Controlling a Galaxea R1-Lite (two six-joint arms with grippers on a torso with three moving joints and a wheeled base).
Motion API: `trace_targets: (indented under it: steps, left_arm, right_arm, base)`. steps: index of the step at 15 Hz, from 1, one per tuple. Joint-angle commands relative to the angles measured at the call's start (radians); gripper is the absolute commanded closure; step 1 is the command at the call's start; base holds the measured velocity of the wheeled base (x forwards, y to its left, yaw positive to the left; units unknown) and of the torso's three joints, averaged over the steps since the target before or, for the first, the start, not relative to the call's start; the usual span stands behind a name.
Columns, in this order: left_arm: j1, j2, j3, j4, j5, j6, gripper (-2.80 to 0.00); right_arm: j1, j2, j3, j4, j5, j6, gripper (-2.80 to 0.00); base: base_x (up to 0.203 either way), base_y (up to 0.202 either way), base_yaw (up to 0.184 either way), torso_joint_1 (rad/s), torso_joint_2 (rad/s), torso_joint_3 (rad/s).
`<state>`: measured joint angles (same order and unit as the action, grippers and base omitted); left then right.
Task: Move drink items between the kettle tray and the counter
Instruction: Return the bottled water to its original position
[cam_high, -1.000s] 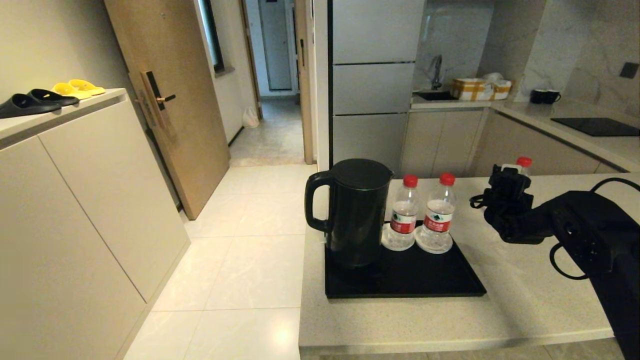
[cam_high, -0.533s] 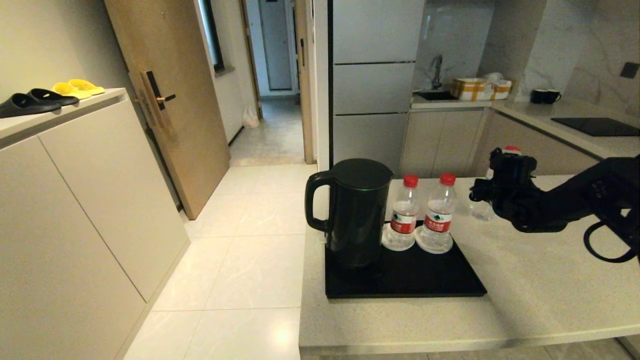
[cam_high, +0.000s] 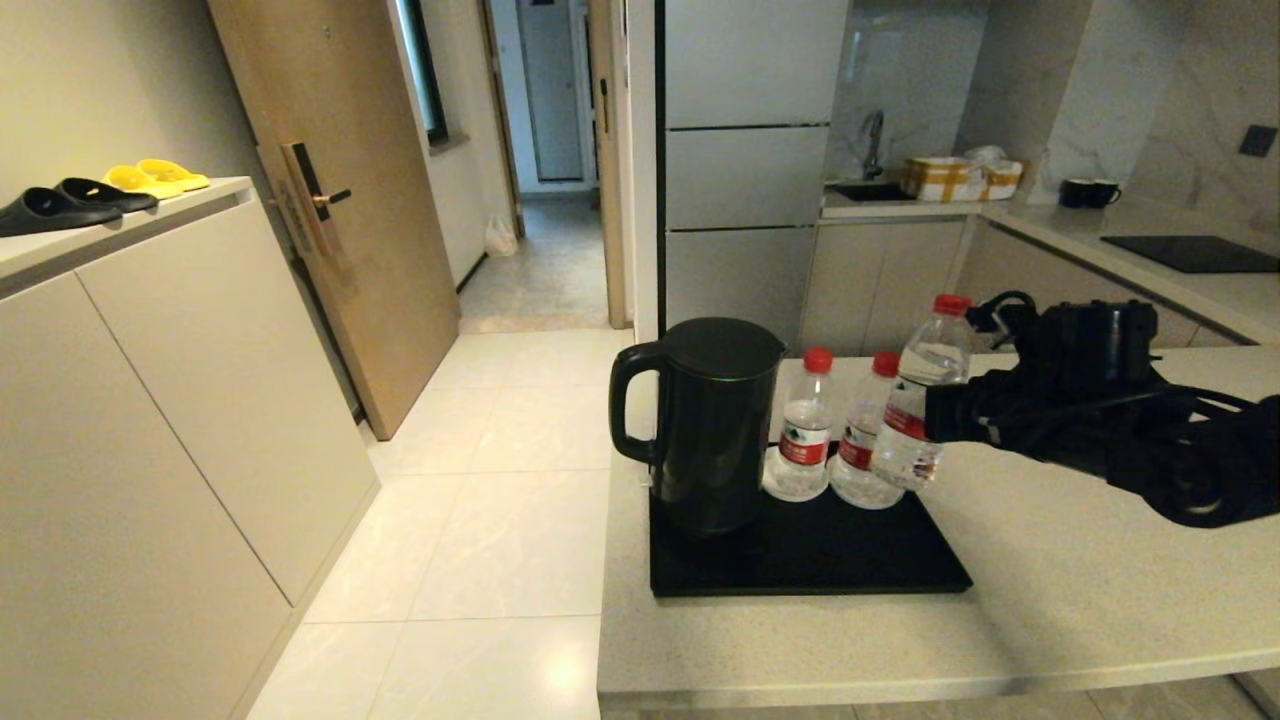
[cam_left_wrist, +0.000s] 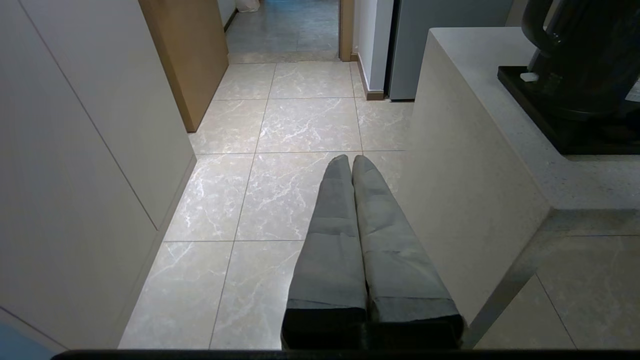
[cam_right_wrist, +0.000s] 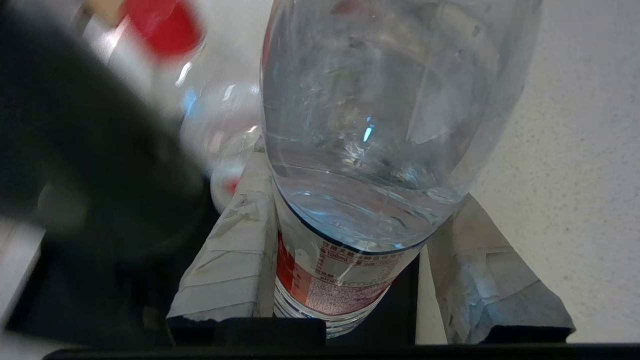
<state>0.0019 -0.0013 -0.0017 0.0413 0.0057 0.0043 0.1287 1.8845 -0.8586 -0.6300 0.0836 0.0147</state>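
My right gripper (cam_high: 950, 418) is shut on a clear water bottle (cam_high: 920, 400) with a red cap, holding it by its label. The bottle hangs tilted in the air over the right edge of the black kettle tray (cam_high: 800, 560). In the right wrist view the held bottle (cam_right_wrist: 360, 150) fills the space between both fingers. Two more red-capped bottles (cam_high: 805, 430) (cam_high: 858, 440) stand on the tray beside the black kettle (cam_high: 712, 425); the held one is close against the right of them. My left gripper (cam_left_wrist: 351, 160) is shut and empty, parked low over the floor beside the counter (cam_left_wrist: 500, 150).
The beige counter (cam_high: 1050, 600) stretches right and toward me from the tray; its left edge drops to the tiled floor. Far back stand black mugs (cam_high: 1090, 192) and a black cooktop (cam_high: 1190, 253). A cabinet with slippers (cam_high: 100, 190) is at the far left.
My right gripper has lifted the bottle off the counter and carried it left, from well right of the tray to over its right edge, next to the two standing bottles.
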Motion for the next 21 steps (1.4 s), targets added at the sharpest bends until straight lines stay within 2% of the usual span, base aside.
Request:
trace_targets:
  steps: [1, 8, 11, 13, 14, 16, 18, 19, 21]
  left_arm:
    - [0.001, 0.001, 0.000, 0.000, 0.000, 0.000, 0.00]
    - [0.001, 0.001, 0.000, 0.000, 0.001, 0.000, 0.00]
    - [0.001, 0.001, 0.000, 0.000, 0.000, 0.000, 0.00]
    - [0.001, 0.001, 0.000, 0.000, 0.002, 0.000, 0.00]
    - [0.001, 0.001, 0.000, 0.000, 0.002, 0.000, 0.00]
    - [0.001, 0.001, 0.000, 0.000, 0.000, 0.000, 0.00]
    - [0.001, 0.001, 0.000, 0.000, 0.002, 0.000, 0.00]
    - [0.000, 0.001, 0.000, 0.000, 0.002, 0.000, 0.00]
    - [0.001, 0.001, 0.000, 0.000, 0.001, 0.000, 0.00]
  right_arm:
    - [0.031, -0.075, 0.086, -0.072, 0.019, -0.024, 0.00]
    - [0.036, -0.195, 0.266, -0.094, 0.017, -0.028, 0.00]
    - [0.039, -0.163, 0.323, -0.109, 0.017, -0.030, 0.00]
    - [0.055, -0.097, 0.337, -0.172, 0.010, -0.031, 0.00]
    - [0.057, -0.054, 0.340, -0.219, -0.009, -0.031, 0.00]
    - [0.072, 0.103, 0.341, -0.400, -0.081, -0.028, 0.00]
    - [0.113, 0.242, 0.335, -0.616, -0.205, -0.027, 0.00]
    - [0.136, 0.275, 0.324, -0.679, -0.272, -0.026, 0.00]
    - [0.151, 0.294, 0.298, -0.696, -0.305, -0.018, 0.00]
  base:
    - [0.000, 0.000, 0.000, 0.000, 0.00, 0.000]
    - [0.000, 0.000, 0.000, 0.000, 0.00, 0.000]
    - [0.000, 0.000, 0.000, 0.000, 0.00, 0.000]
    - [0.000, 0.000, 0.000, 0.000, 0.00, 0.000]
    - [0.000, 0.000, 0.000, 0.000, 0.00, 0.000]
    - [0.000, 0.000, 0.000, 0.000, 0.00, 0.000]
    - [0.000, 0.000, 0.000, 0.000, 0.00, 0.000]
    - [0.000, 0.000, 0.000, 0.000, 0.00, 0.000]
    - [0.000, 0.000, 0.000, 0.000, 0.00, 0.000]
